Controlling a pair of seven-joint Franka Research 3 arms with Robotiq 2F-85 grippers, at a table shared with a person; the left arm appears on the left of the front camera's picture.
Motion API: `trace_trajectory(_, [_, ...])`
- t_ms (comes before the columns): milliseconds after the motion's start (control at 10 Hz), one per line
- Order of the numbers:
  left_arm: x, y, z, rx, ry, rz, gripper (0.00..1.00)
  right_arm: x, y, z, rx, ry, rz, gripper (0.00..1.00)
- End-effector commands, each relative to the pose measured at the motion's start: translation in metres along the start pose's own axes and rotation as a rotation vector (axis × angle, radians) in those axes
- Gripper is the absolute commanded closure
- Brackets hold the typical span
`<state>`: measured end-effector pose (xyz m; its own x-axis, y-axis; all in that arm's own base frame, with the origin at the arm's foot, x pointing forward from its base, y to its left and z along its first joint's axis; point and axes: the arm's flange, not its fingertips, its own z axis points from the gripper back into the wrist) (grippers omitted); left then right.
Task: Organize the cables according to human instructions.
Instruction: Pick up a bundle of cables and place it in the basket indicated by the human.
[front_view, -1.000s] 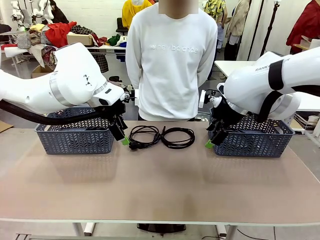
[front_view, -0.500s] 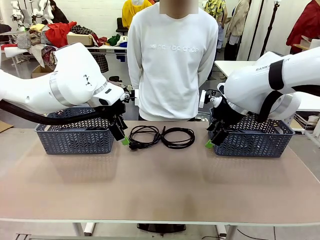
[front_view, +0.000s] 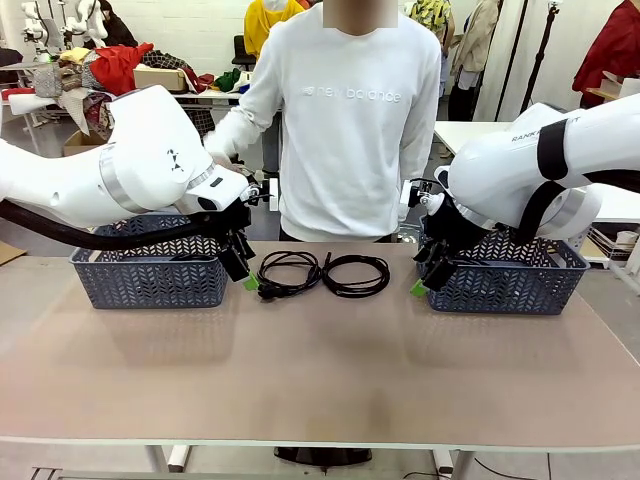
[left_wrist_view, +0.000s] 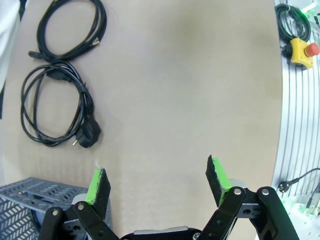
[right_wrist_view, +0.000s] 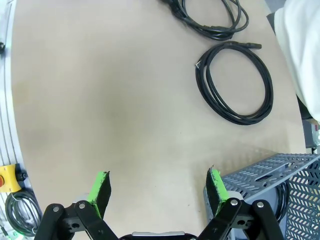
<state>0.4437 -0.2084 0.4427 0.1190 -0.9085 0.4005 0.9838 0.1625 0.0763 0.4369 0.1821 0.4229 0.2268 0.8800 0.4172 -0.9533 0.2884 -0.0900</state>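
Note:
Two black cable coils lie side by side at the table's far middle: the left coil (front_view: 289, 273) has a chunky plug, the right coil (front_view: 357, 274) is thinner. The left wrist view shows the plug coil (left_wrist_view: 54, 111) and the thin coil (left_wrist_view: 75, 24); the right wrist view shows the thin coil (right_wrist_view: 235, 82). My left gripper (front_view: 249, 282) hangs open just left of the coils, empty (left_wrist_view: 157, 181). My right gripper (front_view: 419, 288) hangs open to their right, empty (right_wrist_view: 158, 189). The person (front_view: 345, 120) stands behind the coils, one arm reaching out toward picture left.
A blue-grey lattice basket (front_view: 150, 280) stands at the far left and another basket (front_view: 505, 290) at the far right, each beside a gripper. A black cord shows through the right basket's lattice (right_wrist_view: 283, 194). A yellow emergency stop (left_wrist_view: 300, 50) sits on the near rail.
The person's arm on picture left has come out from behind the back and now stretches sideways above my left arm. Both arms and the coils have stayed put.

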Motion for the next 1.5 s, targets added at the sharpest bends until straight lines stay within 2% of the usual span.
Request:
trace_trajectory(0, [-0.002,0.000,0.001,0.002,0.001,0.002,0.00,0.000,0.000,0.002,0.000,-0.003,0.009,0.00])
trace_trajectory(1200, [0.000,0.000,0.000,0.000,0.000,0.000,0.00,0.000,0.000,0.002,0.000,-0.003,0.009,0.00])
trace_trajectory(1400, [0.016,0.009,-0.006,0.033,0.106,0.072,0.00,0.000,0.000,0.002,0.000,-0.003,0.009,0.00])
